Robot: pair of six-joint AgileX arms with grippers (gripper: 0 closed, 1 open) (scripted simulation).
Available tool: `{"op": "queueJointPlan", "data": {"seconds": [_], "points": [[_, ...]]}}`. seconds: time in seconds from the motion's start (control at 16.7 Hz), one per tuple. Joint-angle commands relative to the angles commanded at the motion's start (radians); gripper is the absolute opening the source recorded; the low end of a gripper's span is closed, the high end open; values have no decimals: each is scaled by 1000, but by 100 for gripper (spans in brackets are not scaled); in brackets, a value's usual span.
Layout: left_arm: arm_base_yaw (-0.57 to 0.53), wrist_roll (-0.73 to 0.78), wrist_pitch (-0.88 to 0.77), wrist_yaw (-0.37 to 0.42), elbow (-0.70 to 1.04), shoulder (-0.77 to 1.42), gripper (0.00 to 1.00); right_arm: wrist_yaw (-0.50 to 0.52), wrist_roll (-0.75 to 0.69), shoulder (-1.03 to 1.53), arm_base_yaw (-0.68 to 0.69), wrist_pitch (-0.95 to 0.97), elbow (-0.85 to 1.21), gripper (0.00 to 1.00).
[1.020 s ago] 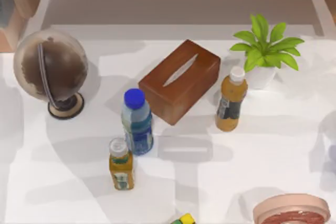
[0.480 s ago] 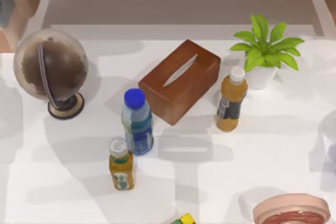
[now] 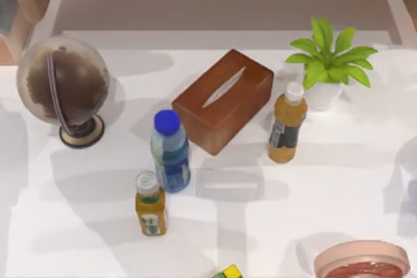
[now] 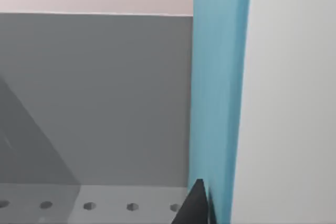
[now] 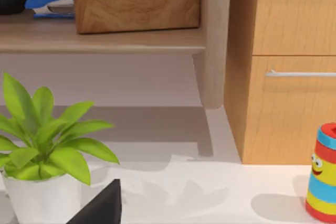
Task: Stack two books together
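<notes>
White tabletop [image 3: 339,180] is carrying a globe [image 3: 64,89], wooden tissue box [image 3: 223,99], three bottles [image 3: 170,151] and a potted plant [image 3: 331,63], with no books lying among them, and I cannot tell either claw's state.

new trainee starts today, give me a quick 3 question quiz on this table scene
1. True or false: the blue-capped bottle stands between the globe and the tissue box in the top view.
2. How many bottles stand on the table? A) one B) two C) three
3. Fill in: the potted plant sits at the table's far ___ side in the top view.

Key: 1 true; 2 C, counting the two orange bottles, one near the front and one beside the plant; 3 right.
</notes>
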Motion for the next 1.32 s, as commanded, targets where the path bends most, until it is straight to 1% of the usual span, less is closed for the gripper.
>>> {"op": "queueJointPlan", "data": {"seconds": [0.42, 0.54, 0.66, 0.78, 0.96, 1.32], "points": [[-6, 1, -5, -8, 23, -3, 0, 0, 0, 0, 0, 0, 0, 100], [-1, 30, -7, -1, 14, -20, 0, 0, 0, 0, 0, 0, 0, 100], [16, 100, -11, 14, -5, -57, 0, 0, 0, 0, 0, 0, 0, 100], [48, 205, -18, 35, -32, -105, 0, 0, 0, 0, 0, 0, 0, 100], [118, 415, -35, 78, -90, -183, 0, 0, 0, 0, 0, 0, 0, 100], [301, 954, -88, 180, -260, -312, 0, 0, 0, 0, 0, 0, 0, 100]]}}
